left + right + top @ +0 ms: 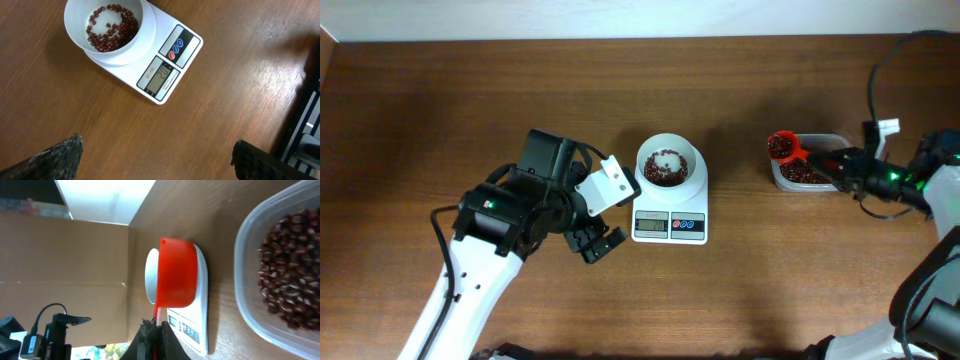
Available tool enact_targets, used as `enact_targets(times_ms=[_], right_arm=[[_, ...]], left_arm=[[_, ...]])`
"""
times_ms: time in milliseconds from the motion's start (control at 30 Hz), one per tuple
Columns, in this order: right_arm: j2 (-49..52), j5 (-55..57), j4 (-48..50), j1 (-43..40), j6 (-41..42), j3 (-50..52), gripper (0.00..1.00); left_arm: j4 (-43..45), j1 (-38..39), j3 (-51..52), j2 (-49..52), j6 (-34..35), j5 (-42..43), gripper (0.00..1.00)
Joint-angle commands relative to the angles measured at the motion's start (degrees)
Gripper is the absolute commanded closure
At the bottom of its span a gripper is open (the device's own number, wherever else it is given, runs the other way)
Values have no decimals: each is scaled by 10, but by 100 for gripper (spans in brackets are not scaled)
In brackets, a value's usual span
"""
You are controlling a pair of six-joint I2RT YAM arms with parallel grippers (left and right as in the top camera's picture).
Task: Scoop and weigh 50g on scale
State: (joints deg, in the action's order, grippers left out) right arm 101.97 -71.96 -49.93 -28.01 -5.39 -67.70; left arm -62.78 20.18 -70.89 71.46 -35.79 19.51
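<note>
"Left side first?"
"The left tool (602,243) gapes wide and empty, just left of the scale (670,226), which sits mid-worktop (470,100). A white bowl (692,152) of red beans (666,172) stands on it."
"And right?"
"The right tool (832,162) pinches the handle of the red scoop (783,147), loaded and over the tub (775,180)."

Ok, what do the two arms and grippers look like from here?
The left arm and right arm: white links, black joints, a green light on the right one, black cables. A white camera block sits at the left wrist. The left gripper and right gripper are black.
</note>
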Motion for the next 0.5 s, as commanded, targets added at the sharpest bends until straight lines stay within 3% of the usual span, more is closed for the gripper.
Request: enact_targets(times_ms=[0, 467], right_arm=[[4, -20, 13, 34, 18, 0, 96], [4, -4, 124, 170, 119, 0, 96]], left_arm=[[1, -1, -5, -9, 2, 6, 1], [1, -1, -5, -9, 2, 6, 1]])
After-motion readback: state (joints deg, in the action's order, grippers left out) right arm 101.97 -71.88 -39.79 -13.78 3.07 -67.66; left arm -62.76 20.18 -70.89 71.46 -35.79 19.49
